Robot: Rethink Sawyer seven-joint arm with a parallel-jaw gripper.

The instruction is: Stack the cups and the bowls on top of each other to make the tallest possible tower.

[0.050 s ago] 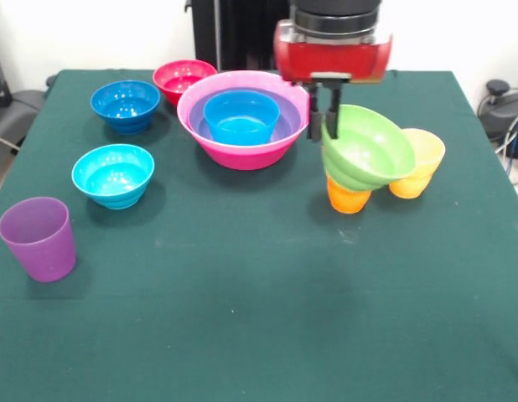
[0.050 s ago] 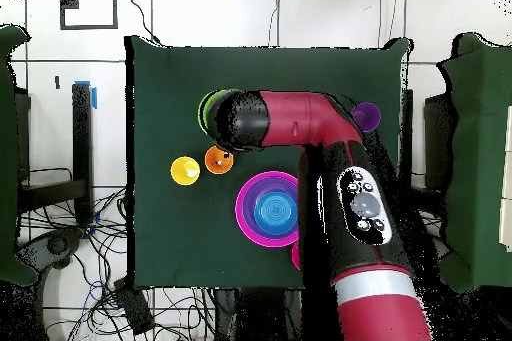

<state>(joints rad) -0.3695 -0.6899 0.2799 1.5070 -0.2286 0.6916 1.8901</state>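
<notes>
My gripper [image 1: 324, 127] hangs at the table's far right of centre, shut on the rim of the lime green bowl [image 1: 368, 149]. That bowl is tilted and hides the top of the orange cup [image 1: 346, 198]; I cannot tell whether they touch. The yellow cup [image 1: 420, 164] stands just right of it. The tower [image 1: 242, 144] is the hot-pink bowl holding a purple bowl [image 1: 284, 124] and a blue bowl [image 1: 240, 117]. In the overhead view the arm hides the gripper; the green bowl [image 2: 206, 109], orange cup [image 2: 219, 160], yellow cup [image 2: 185, 170] and tower [image 2: 247, 212] show.
On the left stand a dark blue bowl [image 1: 125, 105], a red-pink bowl [image 1: 182, 79], a cyan bowl [image 1: 114, 174] and the purple cup [image 1: 38, 239], which also shows beside the arm as the purple cup [image 2: 366, 115]. The green cloth table [image 1: 259, 318] runs to its edges.
</notes>
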